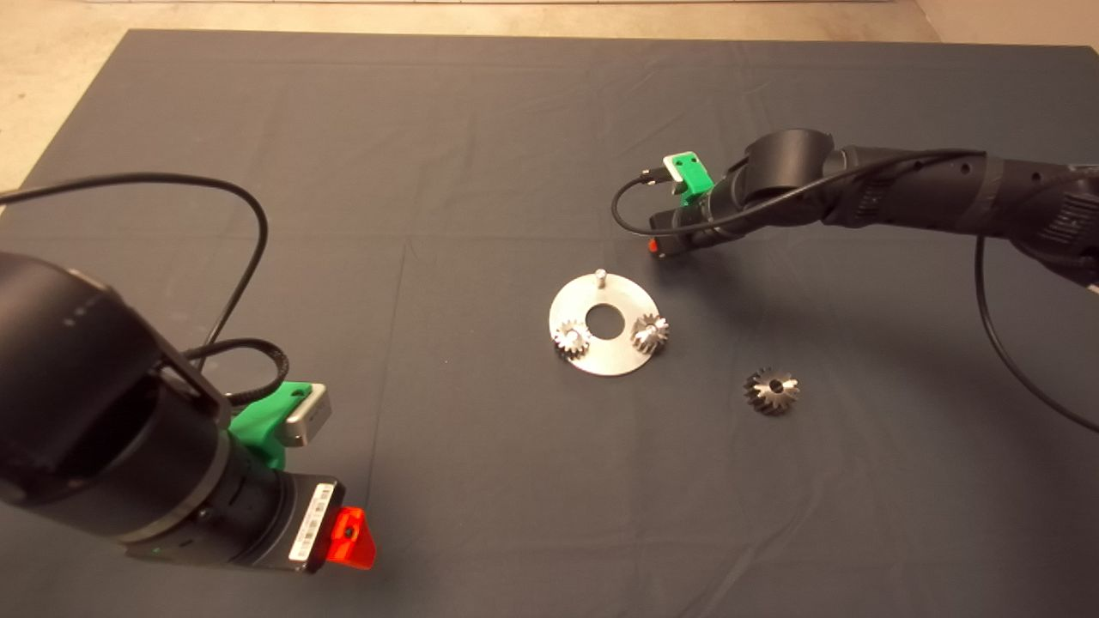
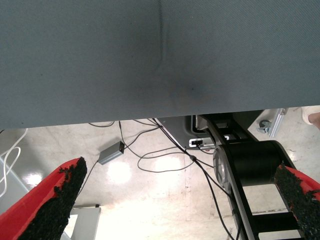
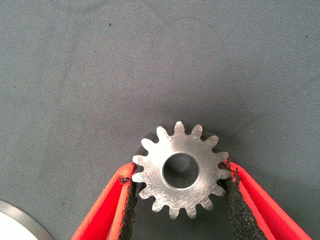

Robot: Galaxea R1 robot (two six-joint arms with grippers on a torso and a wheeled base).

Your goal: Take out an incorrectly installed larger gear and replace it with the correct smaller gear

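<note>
A dark mat (image 1: 481,154) fills nearly the whole head view. Low at its left edge the left gripper (image 2: 175,200) sits parked, fingers spread wide with nothing between them; its wrist view shows the mat's edge and floor cables beyond. The right gripper (image 3: 180,197) reaches in from the right, ending just above and right of a round silver plate (image 1: 605,348) near centre. That plate carries two bright small gears (image 1: 570,337) on either side of its middle hole and a bare pin (image 1: 601,275) at its upper rim. The larger gear (image 1: 771,390) lies apart on the mat, lower right of the plate, centre hole facing up. The right gripper's fingers clamp the smaller gear (image 3: 181,171) by its toothed sides, flat face and bore turned toward the wrist camera, over bare mat.
</note>
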